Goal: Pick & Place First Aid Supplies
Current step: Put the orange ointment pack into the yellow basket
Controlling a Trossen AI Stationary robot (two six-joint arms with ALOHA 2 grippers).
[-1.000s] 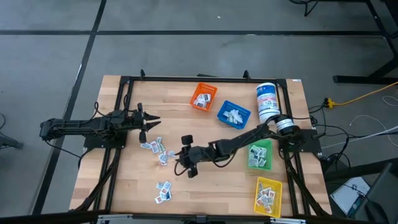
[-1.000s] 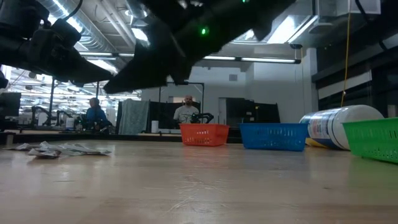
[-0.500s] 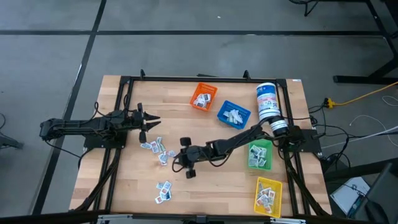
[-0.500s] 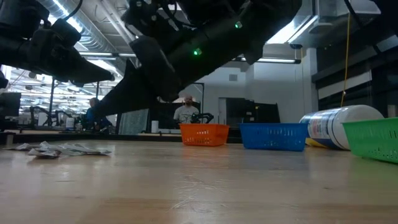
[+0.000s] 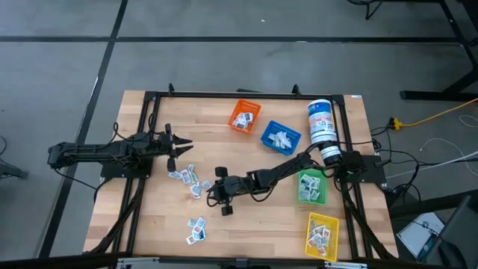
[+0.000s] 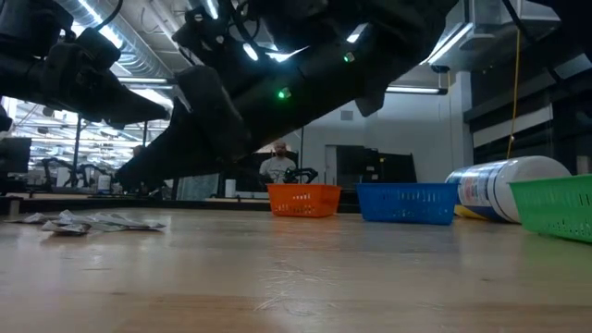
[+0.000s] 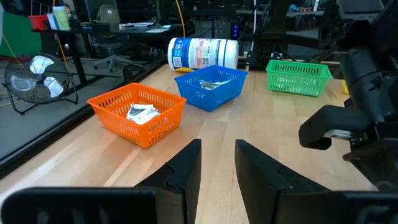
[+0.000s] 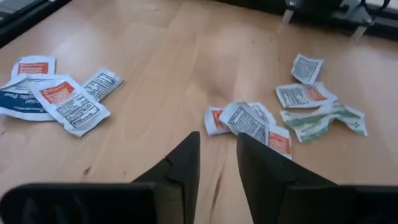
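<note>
Some first aid packets point(image 5: 280, 138) already lie in the four bins point(image 5: 313, 187); many are left on the tabletop point(image 5: 149, 217). The right gripper point(image 5: 212, 196), slightly spread and empty, hovers just beside a cluster point(image 8: 249, 123) ahead.

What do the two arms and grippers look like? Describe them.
Both arms are dark, slender and jointed, with black cables running along them. The left gripper and right gripper each end in two dark tapered fingers. A small green light glows on the right arm.
</note>
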